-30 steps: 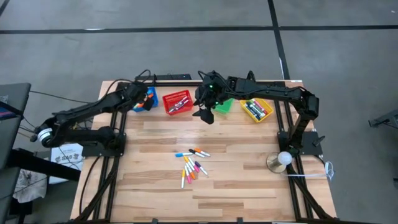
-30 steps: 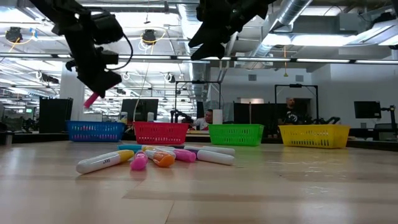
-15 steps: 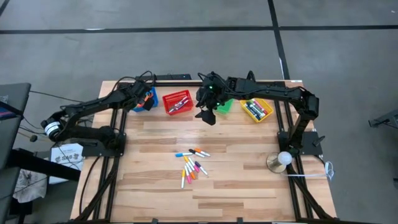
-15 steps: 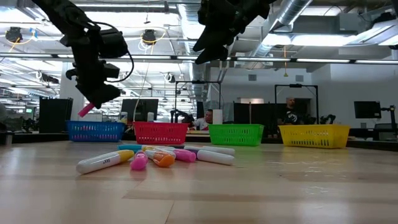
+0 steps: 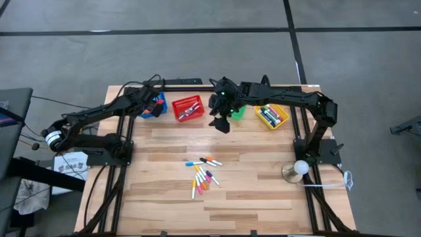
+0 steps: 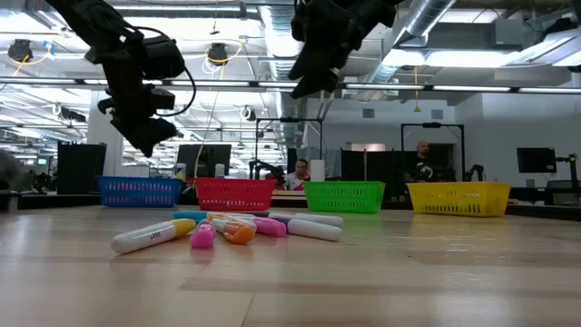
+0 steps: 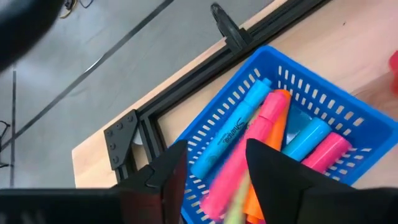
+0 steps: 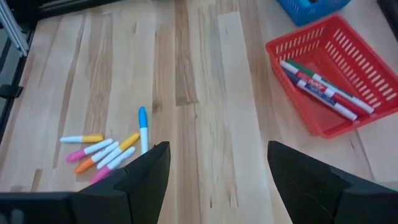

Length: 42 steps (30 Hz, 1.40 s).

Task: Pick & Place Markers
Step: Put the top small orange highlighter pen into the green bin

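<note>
The left gripper (image 7: 214, 180) is hovering with fingers apart over the blue basket (image 7: 323, 109) at the desk's (image 5: 250, 197) eleven o'clock, markers (image 7: 249, 140) lying inside below them; the right gripper (image 8: 214, 180), fingers apart, is waiting at twelve.

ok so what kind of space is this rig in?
Looks like an open-plan lab or workshop: exposed ceiling ducts, rows of monitors with people seated behind the wooden table, and a concrete floor around it.

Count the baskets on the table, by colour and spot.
4, in a row along the table's far edge: blue basket under the left gripper, red basket next, green basket partly hidden beneath the right gripper from above, yellow basket at the right end.
</note>
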### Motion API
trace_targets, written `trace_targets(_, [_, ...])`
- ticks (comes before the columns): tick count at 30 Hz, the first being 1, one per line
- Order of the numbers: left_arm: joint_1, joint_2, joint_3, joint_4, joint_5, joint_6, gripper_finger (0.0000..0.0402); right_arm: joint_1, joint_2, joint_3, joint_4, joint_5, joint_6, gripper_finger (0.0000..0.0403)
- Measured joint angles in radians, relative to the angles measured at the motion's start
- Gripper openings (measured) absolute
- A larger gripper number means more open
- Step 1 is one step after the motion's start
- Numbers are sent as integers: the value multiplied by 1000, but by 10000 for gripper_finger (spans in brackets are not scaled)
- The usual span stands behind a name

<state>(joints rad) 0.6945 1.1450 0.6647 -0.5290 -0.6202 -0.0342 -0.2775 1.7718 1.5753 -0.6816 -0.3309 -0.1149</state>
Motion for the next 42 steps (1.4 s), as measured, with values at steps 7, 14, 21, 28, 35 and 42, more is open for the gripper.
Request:
trace_targets(7, [-73, -194, 1, 3, 213, -143, 167, 3, 0, 0, -51, 0, 11, 260])
trace_targets(14, [-191, -484, 3, 160, 686, -240, 167, 30, 0, 0, -113, -2, 29, 260])
trace_targets(21, [-365, -650, 3, 243, 908, -308, 167, 110, 0, 0, -186, 10, 40, 260])
trace_targets(28, [-554, -684, -72, 349, 908, -372, 162, 219, 0, 0, -173, 191, 123, 260])
trace_targets(35, [-694, -671, -182, 589, 879, -425, 155, 305, 0, 0, -169, 322, 315, 260])
trace_targets(42, [-785, -655, -264, 756, 829, -469, 154, 392, 20, -2, -174, 430, 448, 260])
